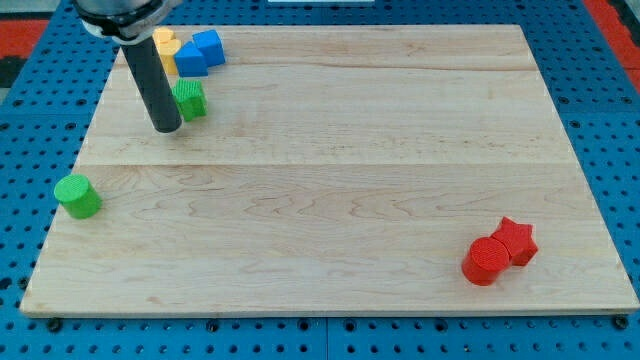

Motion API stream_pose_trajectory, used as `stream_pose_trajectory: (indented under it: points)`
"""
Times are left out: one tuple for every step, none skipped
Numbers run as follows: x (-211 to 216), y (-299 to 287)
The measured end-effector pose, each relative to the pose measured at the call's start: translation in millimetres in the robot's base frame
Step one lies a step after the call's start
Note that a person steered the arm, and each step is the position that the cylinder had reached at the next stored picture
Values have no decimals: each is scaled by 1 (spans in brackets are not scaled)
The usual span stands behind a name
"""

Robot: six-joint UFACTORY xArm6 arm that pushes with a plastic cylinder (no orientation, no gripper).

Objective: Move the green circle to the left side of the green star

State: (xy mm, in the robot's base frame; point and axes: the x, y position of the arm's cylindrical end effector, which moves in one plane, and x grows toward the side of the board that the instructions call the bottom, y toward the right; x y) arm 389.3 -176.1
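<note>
One dark rod is seen coming down from the view's top left, and my tip is set on the wooden worktop just to the view's left of the green star. Whether tip and star are touching cannot be told, since the rod overlaps the star's left edge. No fingers are carried by this arm, so nothing is grasped or released; only the rod's plain end is shown.

The green circle is found near the worktop's left edge, well apart from the star, lower in the view and further to the left. It stands alone, with the blue pegboard just to its left.

Behind the star, toward the view's top, a small cluster is gathered in the top left corner. Two yellow blocks are placed at the cluster's left. Two blue blocks are set beside them: one blue block just to the right of the yellow ones, and a second blue block touching it at its upper right.

Near the bottom right corner, a red circle and a red star are pressed together, the star lying to the upper right of the circle.

The worktop is laid on a blue pegboard dotted with holes.
</note>
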Motion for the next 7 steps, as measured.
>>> stream_pose_trajectory:
  points:
    - [-21,23]
    - [-54,22]
    - [-62,21]
    - [6,51]
    - [98,50]
    - [145,-20]
    - [140,-97]
